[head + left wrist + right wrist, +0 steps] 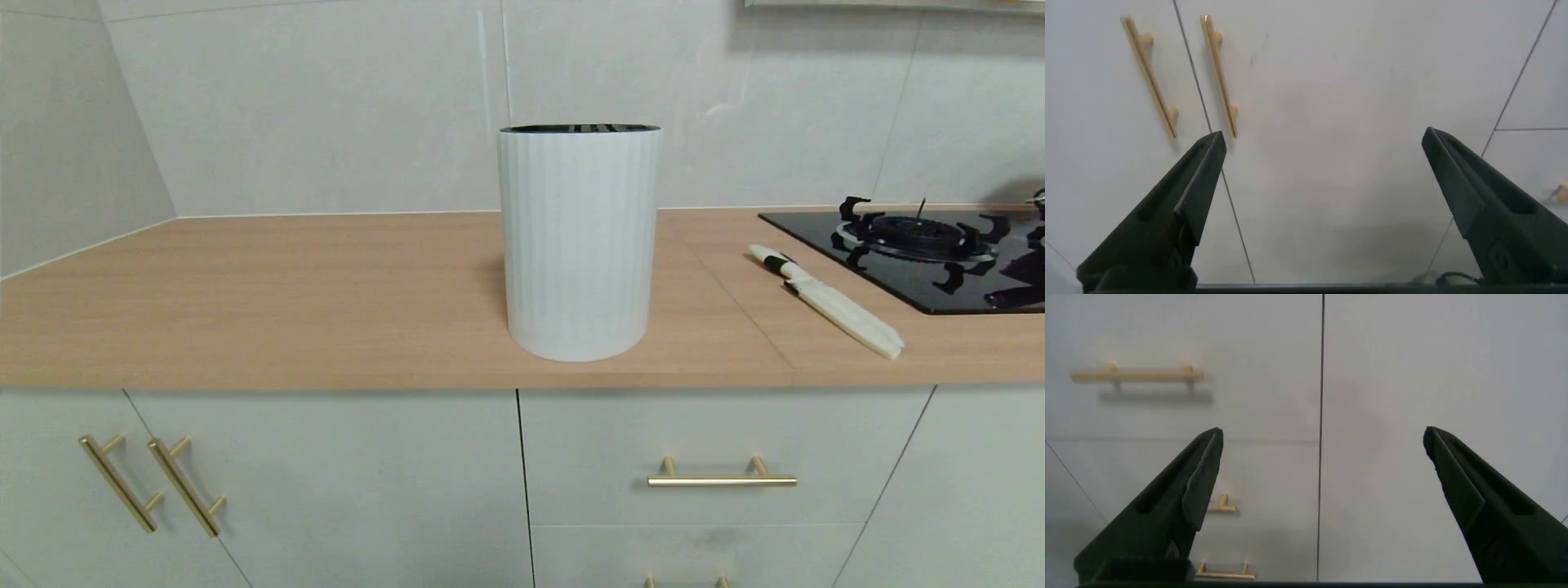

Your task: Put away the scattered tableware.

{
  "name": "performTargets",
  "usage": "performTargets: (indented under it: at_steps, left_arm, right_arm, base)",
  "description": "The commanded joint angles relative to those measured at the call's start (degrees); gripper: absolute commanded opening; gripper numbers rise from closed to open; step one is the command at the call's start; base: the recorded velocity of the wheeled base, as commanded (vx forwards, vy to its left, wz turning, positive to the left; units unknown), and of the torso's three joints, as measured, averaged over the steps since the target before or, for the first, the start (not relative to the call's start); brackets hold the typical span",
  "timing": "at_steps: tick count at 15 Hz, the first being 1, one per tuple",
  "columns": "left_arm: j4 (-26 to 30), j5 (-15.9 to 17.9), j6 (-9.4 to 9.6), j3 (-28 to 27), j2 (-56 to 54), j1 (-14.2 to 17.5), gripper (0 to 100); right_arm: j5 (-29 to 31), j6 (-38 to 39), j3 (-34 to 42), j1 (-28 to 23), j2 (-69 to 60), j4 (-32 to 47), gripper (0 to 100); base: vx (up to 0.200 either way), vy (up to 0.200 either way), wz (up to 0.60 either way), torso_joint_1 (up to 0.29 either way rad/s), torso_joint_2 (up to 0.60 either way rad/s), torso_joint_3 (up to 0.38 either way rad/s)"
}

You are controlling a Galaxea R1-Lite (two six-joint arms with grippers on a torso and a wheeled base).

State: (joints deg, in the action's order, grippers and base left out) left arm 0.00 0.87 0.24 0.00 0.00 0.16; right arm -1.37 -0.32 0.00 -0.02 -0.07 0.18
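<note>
pale knife (pixel 824 300) right of white holder (pixel 578 245)

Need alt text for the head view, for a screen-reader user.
A tall white ribbed holder with a black slotted top stands upright near the front of a wooden countertop. To its right a white knife lies flat beside a black gas hob. Below are pale cabinet fronts with brass handles.

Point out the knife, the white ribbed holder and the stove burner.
knife (pixel 829 304): head view, middle of its pale blade.
white ribbed holder (pixel 578 245): head view, front wall.
stove burner (pixel 921 229): head view, black centre ring.
</note>
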Motion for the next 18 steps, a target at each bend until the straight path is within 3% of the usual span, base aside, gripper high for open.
performTargets:
  at_steps: [1, 18]
  left_arm:
    - [0.0, 0.0, 0.02, 0.0, 0.0, 0.0, 100]
    - [0.0, 0.0, 0.02, 0.0, 0.0, 0.0, 100]
  right_arm:
    - [0.0, 0.0, 0.0, -0.1, 0.1, 0.0, 100]
    - [0.0, 0.0, 0.0, 0.0, 0.1, 0.0, 100]
  base:
    - [0.000, 0.000, 0.00, 0.149, -0.52, -0.290]
    - [0.000, 0.000, 0.00, 0.205, -0.49, -0.280]
